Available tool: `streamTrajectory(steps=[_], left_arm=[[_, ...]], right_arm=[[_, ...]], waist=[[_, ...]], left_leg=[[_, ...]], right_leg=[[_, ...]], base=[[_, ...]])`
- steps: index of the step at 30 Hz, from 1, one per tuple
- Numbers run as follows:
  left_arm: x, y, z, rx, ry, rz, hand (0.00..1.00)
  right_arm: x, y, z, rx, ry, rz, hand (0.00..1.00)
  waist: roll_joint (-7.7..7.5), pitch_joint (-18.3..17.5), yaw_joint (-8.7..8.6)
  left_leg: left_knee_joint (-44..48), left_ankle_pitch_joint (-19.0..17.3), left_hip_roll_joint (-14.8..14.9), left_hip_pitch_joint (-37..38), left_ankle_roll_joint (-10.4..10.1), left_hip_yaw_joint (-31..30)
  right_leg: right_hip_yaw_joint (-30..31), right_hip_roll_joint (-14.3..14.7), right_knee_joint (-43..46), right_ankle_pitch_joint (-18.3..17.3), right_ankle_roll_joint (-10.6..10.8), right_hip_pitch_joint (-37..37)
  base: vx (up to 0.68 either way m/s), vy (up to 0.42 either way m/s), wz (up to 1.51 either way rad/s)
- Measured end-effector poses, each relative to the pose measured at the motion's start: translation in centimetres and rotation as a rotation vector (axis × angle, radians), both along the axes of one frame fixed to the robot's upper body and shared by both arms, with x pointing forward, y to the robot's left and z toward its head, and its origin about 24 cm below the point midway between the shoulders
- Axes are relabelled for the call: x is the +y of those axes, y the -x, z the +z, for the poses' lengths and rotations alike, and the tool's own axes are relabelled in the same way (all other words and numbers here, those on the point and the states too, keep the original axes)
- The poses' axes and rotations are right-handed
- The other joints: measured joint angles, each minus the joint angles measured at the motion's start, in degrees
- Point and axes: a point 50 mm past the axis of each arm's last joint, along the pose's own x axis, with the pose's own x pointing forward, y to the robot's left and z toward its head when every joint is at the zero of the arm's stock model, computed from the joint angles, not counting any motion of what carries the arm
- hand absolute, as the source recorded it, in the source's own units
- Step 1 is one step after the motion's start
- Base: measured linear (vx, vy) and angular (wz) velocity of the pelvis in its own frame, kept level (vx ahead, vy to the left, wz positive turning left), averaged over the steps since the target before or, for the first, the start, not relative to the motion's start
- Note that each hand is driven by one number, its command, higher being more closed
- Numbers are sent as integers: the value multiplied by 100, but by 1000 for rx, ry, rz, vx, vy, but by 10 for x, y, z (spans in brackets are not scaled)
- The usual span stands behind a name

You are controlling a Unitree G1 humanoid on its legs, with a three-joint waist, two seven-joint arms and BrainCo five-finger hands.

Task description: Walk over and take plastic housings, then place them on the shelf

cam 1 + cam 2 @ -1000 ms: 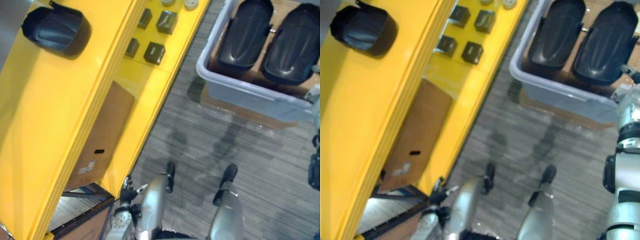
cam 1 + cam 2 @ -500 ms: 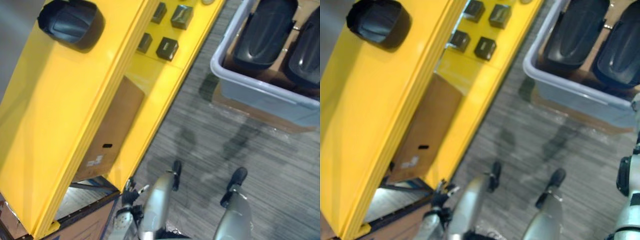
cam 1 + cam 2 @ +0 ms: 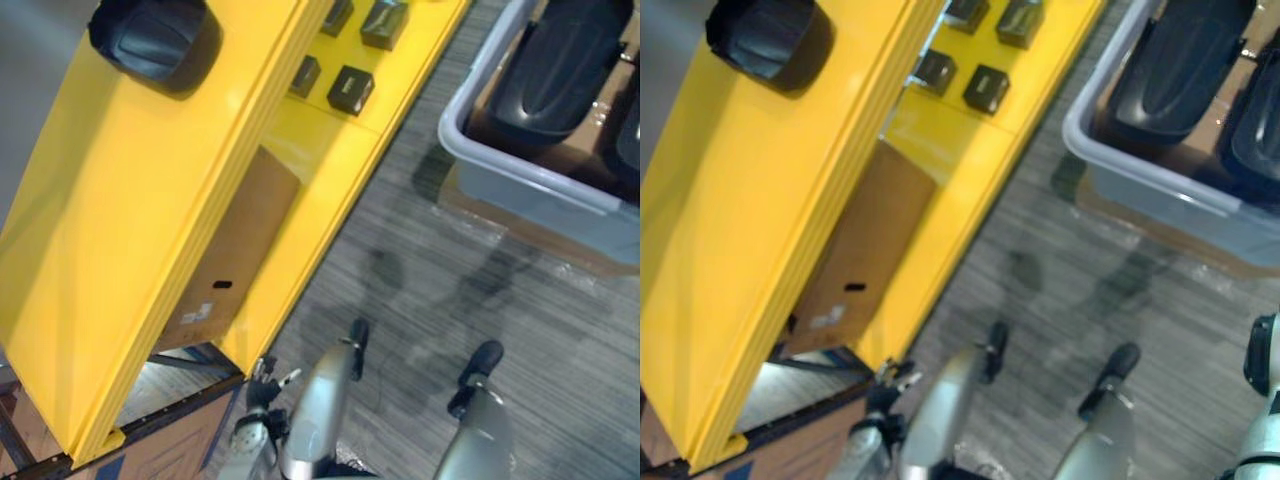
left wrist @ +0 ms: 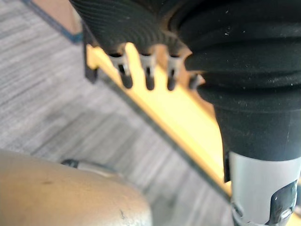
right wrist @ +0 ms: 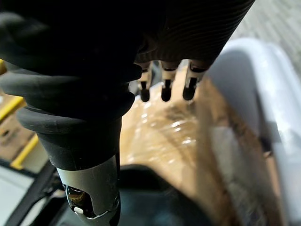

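Reaching: the step in hand looks like the reach into the grey bin [image 3: 520, 175], which sits ahead and to the right across the carpet floor [image 3: 420, 290]
Housings: two black plastic housings [image 3: 560, 70] lie side by side in the bin, domed backs up, the right one cut off by the frame edge
Placed housing: one more black housing [image 3: 155, 40] rests on the top of the yellow shelf [image 3: 120, 230], far end, well apart from the bin
Left hand: the left hand [image 4: 148, 75] hangs low by the shelf's near end, fingers loose and straight, holding nothing
Right hand: the right hand [image 5: 165, 84] hangs over film-wrapped cardboard [image 5: 160, 129] just beside the bin's pale wall, fingers relaxed, empty
Shelf clutter: small black boxes [image 3: 350, 90] sit on a lower level of the shelf, and a cardboard box [image 3: 230, 250] stands underneath
Doing it well: face the bin square while reaching, and stand close enough that neither arm has to stretch over its rim
Grasp: the housings look long, smooth and light, so a hold from both long sides with spread fingers should be steadier than a one-sided pinch
Clearance: lift the nearer housing straight up past the rim before turning back, since its neighbour lies right next to it
Risk: the shelf edge is close on the left, so a wide turn could clip it
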Motion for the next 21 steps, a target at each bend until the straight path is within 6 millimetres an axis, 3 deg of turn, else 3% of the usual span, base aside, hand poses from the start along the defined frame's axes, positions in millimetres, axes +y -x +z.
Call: streamTrajectory(steps=[8,17,21], left_arm=[[-4,1,0,3,1,-24,0],[-12,4,-3,19,38,-39,0],[-13,6,-4,25,44,-46,0]], right_arm=[[21,-15,31,-35,233,146,0],[18,-14,21,61,164,84,0],[16,-11,21,43,172,-7,0]], waist=[[89,-67,65],[255,-195,314],[302,-232,331]], left_leg=[[-7,-15,4,25,-25,-43],[-51,-38,9,43,-65,-126],[-48,-52,-11,49,-86,-216]], right_leg=[[-60,-24,134,-127,-23,-10],[-167,-79,406,-296,-23,-120],[-194,-72,446,-273,4,-92]], base=[[3,5,2],[33,5,2],[63,19,-4]])
